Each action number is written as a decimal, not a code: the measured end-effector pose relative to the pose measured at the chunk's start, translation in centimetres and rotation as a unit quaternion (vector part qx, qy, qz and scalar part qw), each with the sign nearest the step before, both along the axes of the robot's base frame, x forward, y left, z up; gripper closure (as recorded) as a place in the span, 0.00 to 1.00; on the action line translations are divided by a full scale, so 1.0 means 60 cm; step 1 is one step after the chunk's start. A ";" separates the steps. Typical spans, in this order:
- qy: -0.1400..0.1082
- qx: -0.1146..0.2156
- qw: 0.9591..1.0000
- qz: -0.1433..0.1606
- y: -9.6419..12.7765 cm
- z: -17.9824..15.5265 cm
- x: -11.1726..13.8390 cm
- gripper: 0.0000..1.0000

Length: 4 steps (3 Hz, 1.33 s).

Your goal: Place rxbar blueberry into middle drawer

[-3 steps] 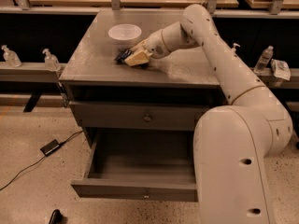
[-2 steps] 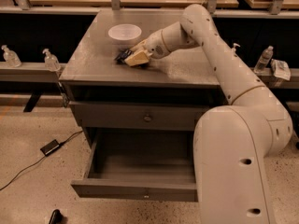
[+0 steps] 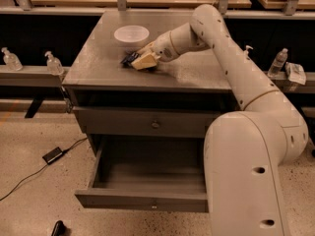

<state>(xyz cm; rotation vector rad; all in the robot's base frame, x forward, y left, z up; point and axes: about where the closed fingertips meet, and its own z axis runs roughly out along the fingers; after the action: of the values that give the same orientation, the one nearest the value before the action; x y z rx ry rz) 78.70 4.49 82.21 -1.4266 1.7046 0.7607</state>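
Note:
The rxbar blueberry [image 3: 129,59], a small dark-blue bar, lies on the grey cabinet top [image 3: 197,73] just in front of the white bowl [image 3: 131,35]. My gripper [image 3: 139,61] is low on the cabinet top, right at the bar. Its tan fingers [image 3: 145,59] are closed over the bar's right end, and the left end sticks out. The middle drawer [image 3: 147,178] is pulled open below and its dark inside looks empty. A tiny pale knob [image 3: 154,207] sits on its front panel.
A closed drawer front with a dark round knob [image 3: 155,124] sits above the open drawer. My white arm [image 3: 246,146] stands in front of the cabinet's right side. Small bottles [image 3: 53,63] stand on side ledges. A black adapter with a cable [image 3: 51,155] lies on the floor.

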 end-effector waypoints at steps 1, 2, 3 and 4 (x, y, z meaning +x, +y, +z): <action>0.000 0.000 1.000 0.000 0.000 0.000 0.000 1.00; 0.000 0.000 1.000 0.000 0.000 0.000 0.000 1.00; 0.000 0.000 1.000 0.000 0.000 0.000 0.000 1.00; 0.000 0.000 1.000 0.000 0.000 0.001 0.000 1.00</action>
<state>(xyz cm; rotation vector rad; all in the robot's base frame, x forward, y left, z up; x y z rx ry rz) 78.68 4.49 82.25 -1.4265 1.7042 0.7609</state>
